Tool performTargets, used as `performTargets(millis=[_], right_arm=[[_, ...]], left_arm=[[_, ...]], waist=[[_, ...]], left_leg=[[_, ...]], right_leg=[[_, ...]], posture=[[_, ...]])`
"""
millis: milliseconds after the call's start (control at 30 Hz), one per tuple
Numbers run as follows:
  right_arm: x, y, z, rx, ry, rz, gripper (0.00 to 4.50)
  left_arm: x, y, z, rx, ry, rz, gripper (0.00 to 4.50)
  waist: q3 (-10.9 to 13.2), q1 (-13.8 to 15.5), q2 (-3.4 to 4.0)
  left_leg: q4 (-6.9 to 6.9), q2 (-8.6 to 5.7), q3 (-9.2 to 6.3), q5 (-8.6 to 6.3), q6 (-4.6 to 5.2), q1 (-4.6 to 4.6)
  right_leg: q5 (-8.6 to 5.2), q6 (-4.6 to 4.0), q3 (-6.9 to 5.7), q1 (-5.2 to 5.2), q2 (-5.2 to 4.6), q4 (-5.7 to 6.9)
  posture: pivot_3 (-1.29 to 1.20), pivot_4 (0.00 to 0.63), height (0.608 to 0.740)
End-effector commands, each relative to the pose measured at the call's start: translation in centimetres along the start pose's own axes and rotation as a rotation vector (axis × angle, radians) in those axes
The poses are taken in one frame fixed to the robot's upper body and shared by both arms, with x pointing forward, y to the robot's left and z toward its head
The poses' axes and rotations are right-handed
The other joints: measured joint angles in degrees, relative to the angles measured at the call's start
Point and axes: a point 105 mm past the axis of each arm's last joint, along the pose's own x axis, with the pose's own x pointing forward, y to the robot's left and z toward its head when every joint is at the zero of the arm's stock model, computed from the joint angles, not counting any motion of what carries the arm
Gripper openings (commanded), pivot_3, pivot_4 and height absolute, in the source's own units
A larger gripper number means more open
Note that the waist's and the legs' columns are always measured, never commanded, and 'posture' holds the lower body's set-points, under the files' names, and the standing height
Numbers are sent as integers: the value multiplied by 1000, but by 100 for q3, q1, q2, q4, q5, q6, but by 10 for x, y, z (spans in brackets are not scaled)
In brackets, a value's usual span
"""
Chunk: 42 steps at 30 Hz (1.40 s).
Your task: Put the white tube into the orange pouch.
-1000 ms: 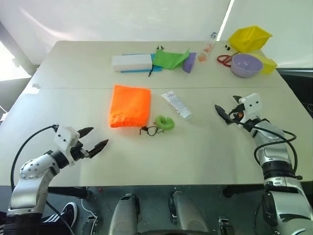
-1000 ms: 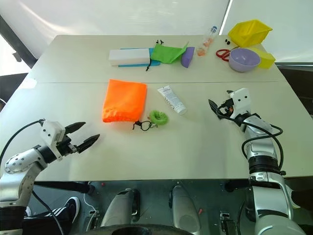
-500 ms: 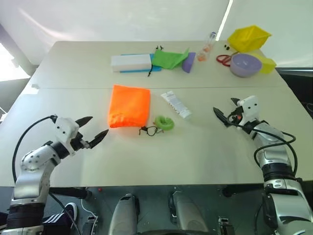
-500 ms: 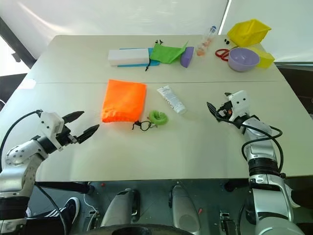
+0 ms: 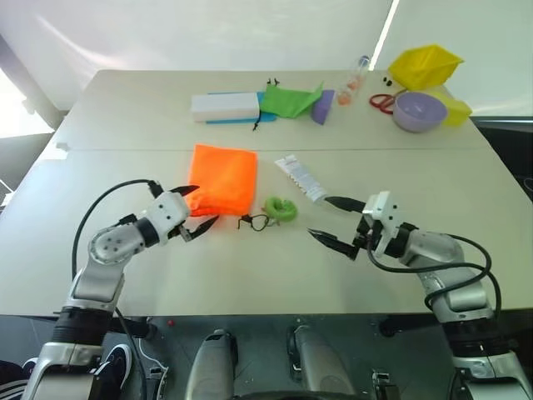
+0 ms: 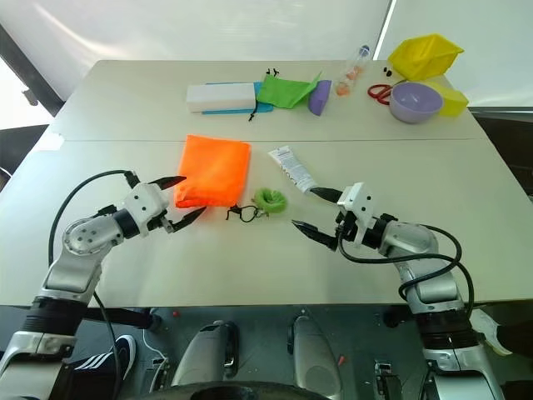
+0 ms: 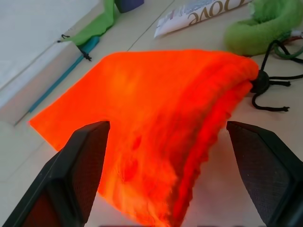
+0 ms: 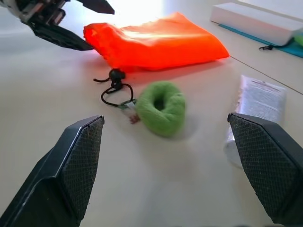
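Note:
The orange pouch [image 5: 222, 177] lies flat at mid-table, its black cord leading to a green coil [image 5: 281, 208] by its near right corner. Just right of the pouch lies the white tube [image 5: 301, 178], angled, with grey print. My left gripper [image 5: 206, 204] is open at the pouch's near left corner, its fingers either side of the pouch's edge [image 7: 156, 118]. My right gripper [image 5: 318, 216] is open and empty, low over the table, just near of the tube and right of the coil. The right wrist view faces the coil [image 8: 161, 106], with the tube [image 8: 258, 101] beside it.
Along the far edge stand a white box [image 5: 225, 106], a green cloth pouch [image 5: 290, 99], a purple block [image 5: 323, 106], a clear bottle [image 5: 358, 77], red scissors [image 5: 381, 102], a purple bowl [image 5: 419, 109] and a yellow bin [image 5: 425, 64].
My left gripper moved right and forward to the pouch's near corner and rolled. My right gripper swung left and back, and now points toward the coil and tube. Both stayed open.

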Motion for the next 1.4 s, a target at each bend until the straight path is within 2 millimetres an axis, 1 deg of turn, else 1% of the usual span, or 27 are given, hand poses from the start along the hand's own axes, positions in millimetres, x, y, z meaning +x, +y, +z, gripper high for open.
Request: performTargets(millis=[33,133,267,333,400,533,567,600,733,800,867,933,1000,1067,1133,1167,1300,1400], right_arm=[[0,-2,11,-42,-27,-27,4373],[-2,-5,10,-53,-21,-43,4373],[-1,-12,8,-60,-19,-70,4373],[0,-13,8,-64,-20,-75,4431],[1,-13,6,-70,-16,-79,4431],[3,-13,5,-91,-9,-87,4431],[3,-15,5,-98,-10,-95,4431],[4,-17,6,-109,-9,-106,4431],[9,-33,6,-161,7,-193,4431],[16,-43,6,-115,24,-266,4431],[24,-46,1,-107,74,-297,4431],[28,-54,-6,-64,125,-371,4431],[31,-61,-6,21,134,-429,4431],[36,-60,-3,69,143,-429,4431],[44,-55,-7,55,209,-394,4431],[46,-55,-8,71,223,-403,4431],[46,-63,-14,118,266,-443,4431],[45,-64,-18,150,286,-449,4431]], left_arm=[[5,8,5,54,-13,40,4217],[7,14,2,67,3,73,4217],[7,12,-3,60,19,64,4217],[6,11,-4,40,19,56,3664],[4,11,-7,38,29,58,2905],[1,9,-12,30,52,53,751],[0,8,-14,16,58,50,348],[-1,7,-15,9,64,45,41],[-3,5,-15,-14,66,37,41],[-4,2,-14,-23,58,24,41],[-4,0,-11,-12,48,11,41],[-3,1,-10,-17,48,20,41],[-3,1,-10,-20,52,22,41],[-3,-1,-10,-21,51,16,41],[-1,-3,-10,-22,47,9,41],[-1,-3,-9,-21,46,8,41],[1,-3,-8,-21,38,7,41],[1,-4,-8,-19,38,3,41]], waist=[[0,-3,0],[0,-2,0],[0,-3,0],[0,-4,0],[0,-2,0],[0,-8,0],[0,-9,0],[0,-10,0],[0,-11,0],[0,-24,0],[0,-20,0],[0,-11,0],[0,-7,0],[0,-8,0],[0,-10,0],[0,-11,0],[0,-11,0],[0,-13,0]], left_leg=[[0,0,3,0,0,0],[-2,0,3,0,0,-4],[-2,0,1,0,0,-3],[0,0,2,0,0,-3],[0,0,2,0,0,-3],[-1,0,2,0,0,-3],[-1,0,2,0,0,-3],[-1,0,2,0,0,-3],[0,0,2,0,0,-1],[0,0,2,0,0,-1],[0,0,1,0,0,-1],[-2,0,0,0,0,-1],[-2,1,1,0,0,-2],[-1,0,2,0,0,-5],[-1,0,2,0,0,-6],[-1,0,2,0,0,-6],[-2,0,0,0,0,-5],[-2,0,1,0,0,-6]], right_leg=[[0,1,1,0,-1,-2],[-1,3,0,-2,-1,-4],[-1,4,0,-3,0,-2],[-1,3,0,-2,0,-2],[-1,3,0,-2,0,-1],[-1,3,0,-2,0,-1],[-1,4,0,-2,0,-1],[-1,4,0,-2,0,-1],[0,4,0,-2,0,2],[0,3,0,-2,0,3],[0,2,0,-3,1,5],[0,2,0,-4,1,5],[0,2,0,-4,0,4],[0,2,0,-6,-1,3],[0,2,0,-6,-2,3],[0,2,0,-6,-2,3],[0,2,-1,-6,0,4],[0,2,0,-6,-1,3]], posture=[[0,150,740],[0,150,740],[0,150,740],[0,150,740],[0,150,740],[0,150,740],[0,150,740],[0,150,740],[0,150,740],[0,150,740],[0,150,740],[0,150,740],[0,150,740],[0,150,740],[0,150,740],[0,150,740],[0,150,740],[0,150,740]])
